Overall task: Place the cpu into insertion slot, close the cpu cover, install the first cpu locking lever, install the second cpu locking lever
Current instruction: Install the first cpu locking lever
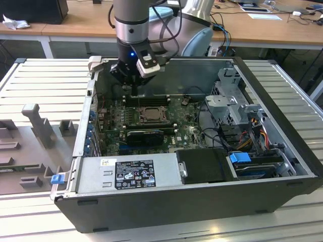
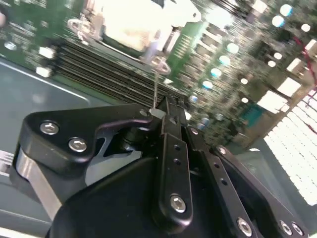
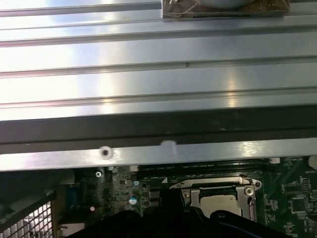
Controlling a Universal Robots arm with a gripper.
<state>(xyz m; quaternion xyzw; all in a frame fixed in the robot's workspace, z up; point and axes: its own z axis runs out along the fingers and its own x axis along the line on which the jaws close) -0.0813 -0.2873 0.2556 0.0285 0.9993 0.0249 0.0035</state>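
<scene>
In the exterior view my gripper (image 1: pixel 135 91) hangs inside the open computer case, just behind the insertion slot (image 1: pixel 146 115). In the second wrist view the gripper (image 2: pixel 159 113) has its black fingers (image 2: pixel 173 144) pressed together on the end of a thin wire cpu locking lever (image 2: pixel 155 84). The lever runs from the fingertips toward the socket. The cpu cover (image 3: pixel 218 187) lies flat on the socket as a grey metal frame. The pale top of the cpu (image 3: pixel 218 202) shows through its cut-out, and glares bright in the second wrist view (image 2: pixel 133 25).
Long black memory slots (image 1: pixel 146 100) run just behind the socket, under the gripper. A black card (image 1: pixel 145 135) sits in front of it. The case's back wall (image 1: pixel 197 75), a drive cage (image 1: pixel 237 101) and the power supply (image 1: pixel 126 174) ring the board.
</scene>
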